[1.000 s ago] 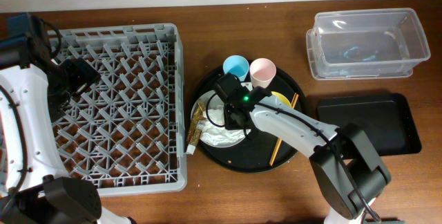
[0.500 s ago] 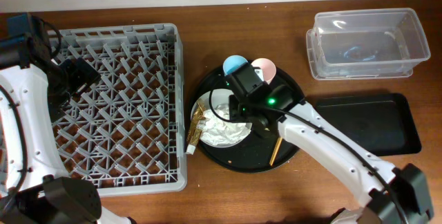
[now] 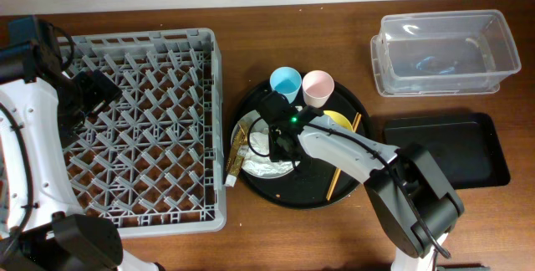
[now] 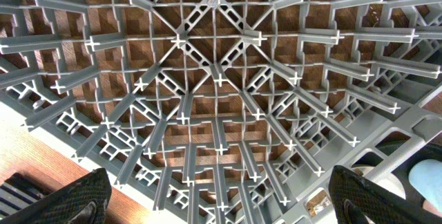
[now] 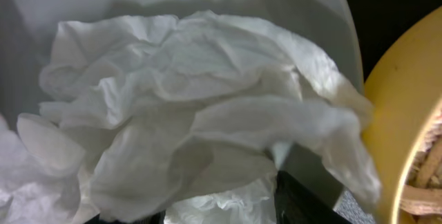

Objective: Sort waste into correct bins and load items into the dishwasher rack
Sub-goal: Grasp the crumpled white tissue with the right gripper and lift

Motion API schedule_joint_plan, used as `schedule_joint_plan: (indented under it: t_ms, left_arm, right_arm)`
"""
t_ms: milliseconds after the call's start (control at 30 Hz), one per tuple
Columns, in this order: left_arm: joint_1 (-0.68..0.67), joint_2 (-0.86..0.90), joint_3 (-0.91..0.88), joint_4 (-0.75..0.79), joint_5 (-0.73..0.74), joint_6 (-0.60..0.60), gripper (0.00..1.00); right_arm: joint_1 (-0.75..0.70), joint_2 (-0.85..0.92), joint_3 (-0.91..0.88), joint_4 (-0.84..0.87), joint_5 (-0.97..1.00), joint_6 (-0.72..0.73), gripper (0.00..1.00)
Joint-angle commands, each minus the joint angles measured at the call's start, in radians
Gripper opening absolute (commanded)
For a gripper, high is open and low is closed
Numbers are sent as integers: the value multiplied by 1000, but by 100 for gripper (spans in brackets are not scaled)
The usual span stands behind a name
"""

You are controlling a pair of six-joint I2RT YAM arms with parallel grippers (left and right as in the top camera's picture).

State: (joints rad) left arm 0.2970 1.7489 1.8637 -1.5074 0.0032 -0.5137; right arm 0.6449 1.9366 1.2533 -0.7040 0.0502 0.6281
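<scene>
- Left jaws are standing wide apart, holding nothing, and hanging above the dishwasher rack (image 4: 221, 99) on the left of the surface (image 3: 334, 237).
- Right jaws are hovering low over the crumpled white napkins (image 5: 200, 106) on the pale plate (image 3: 249, 129). The paper is filling the wrist view, and I cannot tell whether it is being pinched or lying loose.
- Sorting is looking barely begun. The napkins, the gold-brown snack wrapper (image 3: 237, 150) and the food scraps (image 5: 421, 175) inside the yellow bowl (image 3: 341, 121) are all sitting on the round black tray (image 3: 301, 196).
- The shallow black tray (image 3: 443, 150) is showing nothing in it. The clear tub (image 3: 380, 62) is giving off a faint bluish glint that I cannot make out.
- Loading is not yet started, with no item showing among the rack's pegs. The blue cup (image 3: 285, 79) and pink cup (image 3: 318, 85) are standing side by side at the round tray's far edge. The chopsticks (image 3: 334, 179) are lying beside the bowl.
- Nothing readable is showing. The wrapper's pale end may be carrying print, but it is too small to read.
</scene>
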Motion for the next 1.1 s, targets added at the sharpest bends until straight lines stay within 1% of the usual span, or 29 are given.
schedule_joint_plan:
  t_ms: [0, 33, 67, 100, 233, 333, 433, 633, 767, 1067]
  left_arm:
    - [1, -6, 18, -1, -7, -6, 99]
    - [1, -6, 18, -1, -7, -6, 99]
    - [1, -6, 18, -1, -7, -6, 99]
    - [1, -6, 18, -1, -7, -6, 99]
    - [1, -6, 18, -1, -7, -6, 99]
    - [1, -6, 18, -1, -7, -6, 99]
    - [1, -6, 18, -1, -7, -6, 99]
    - [1, -6, 18, -1, -7, -6, 99]
    - [1, -6, 18, -1, -7, -6, 99]
    - [1, -6, 18, -1, -7, -6, 99]
  right_arm:
    - [3, 0, -5, 13, -4, 5, 48]
    - [3, 0, -5, 14, 0, 5, 40]
    - [3, 1, -5, 14, 9, 5, 17]
    - [3, 1, -5, 14, 14, 5, 4]
    - [3, -2, -4, 0, 14, 5, 4]
    - [2, -41, 11, -35, 14, -8, 4]
    - [2, -152, 64, -93, 14, -45, 4]
    - [2, -358, 72, -108, 39, -44, 4]
    - [2, -435, 72, -108, 95, -44, 4]
    - [2, -458, 72, -92, 92, -44, 4]
